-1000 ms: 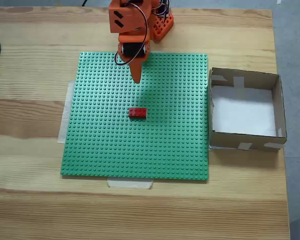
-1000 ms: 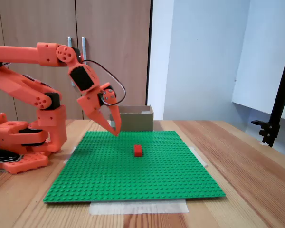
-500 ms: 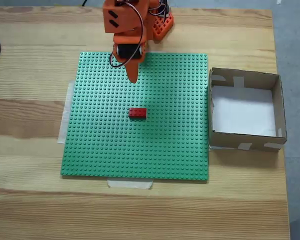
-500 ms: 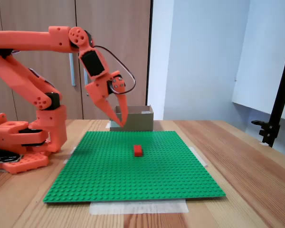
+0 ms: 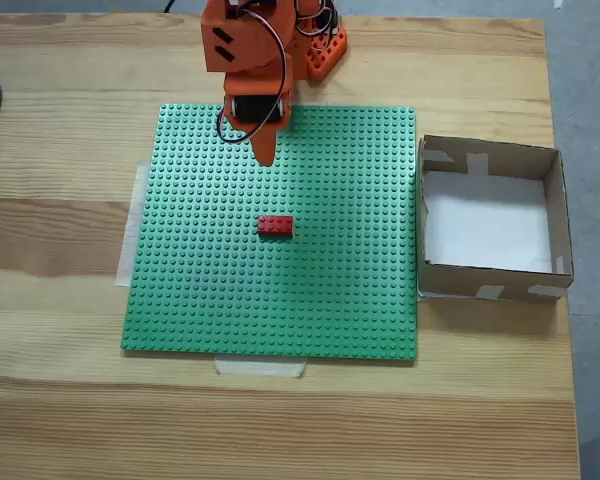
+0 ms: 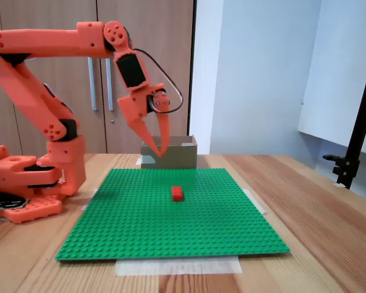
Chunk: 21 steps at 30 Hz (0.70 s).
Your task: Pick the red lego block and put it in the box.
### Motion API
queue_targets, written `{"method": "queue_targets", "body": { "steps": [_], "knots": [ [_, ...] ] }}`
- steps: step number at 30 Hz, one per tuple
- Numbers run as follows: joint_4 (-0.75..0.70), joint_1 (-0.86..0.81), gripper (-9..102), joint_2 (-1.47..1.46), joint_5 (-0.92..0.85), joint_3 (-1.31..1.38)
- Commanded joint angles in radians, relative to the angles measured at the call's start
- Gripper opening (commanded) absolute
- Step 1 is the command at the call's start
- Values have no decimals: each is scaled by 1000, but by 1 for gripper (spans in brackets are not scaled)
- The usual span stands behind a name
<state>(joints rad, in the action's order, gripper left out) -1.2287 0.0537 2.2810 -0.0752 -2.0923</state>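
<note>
The red lego block [image 5: 275, 226] sits on the big green baseplate [image 5: 210, 300], nothing around it. The gripper [image 6: 158, 151] hangs above, closed and empty. The box [image 5: 491, 290] sits beside the plate on the wooden table [image 5: 60, 400].

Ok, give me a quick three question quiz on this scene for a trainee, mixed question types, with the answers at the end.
1. True or false: the small red rectangular plastic lego block already lies inside the square shallow brown cardboard box.
2. Multiple choice: the orange two-finger gripper is A) clamped on the block, B) raised above the large green studded baseplate, C) inside the box.
3. Fill in: in the overhead fixed view, the box stands beside the baseplate's ___ edge.

Key: 1 false; 2 B; 3 right.
</note>
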Motion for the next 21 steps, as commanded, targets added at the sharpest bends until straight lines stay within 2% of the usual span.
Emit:
{"method": "queue_targets", "body": {
  "steps": [1,21],
  "knots": [
    [-29,-8,2,-32,6,86],
    [-103,-18,3,-304,54,313]
  ]
}}
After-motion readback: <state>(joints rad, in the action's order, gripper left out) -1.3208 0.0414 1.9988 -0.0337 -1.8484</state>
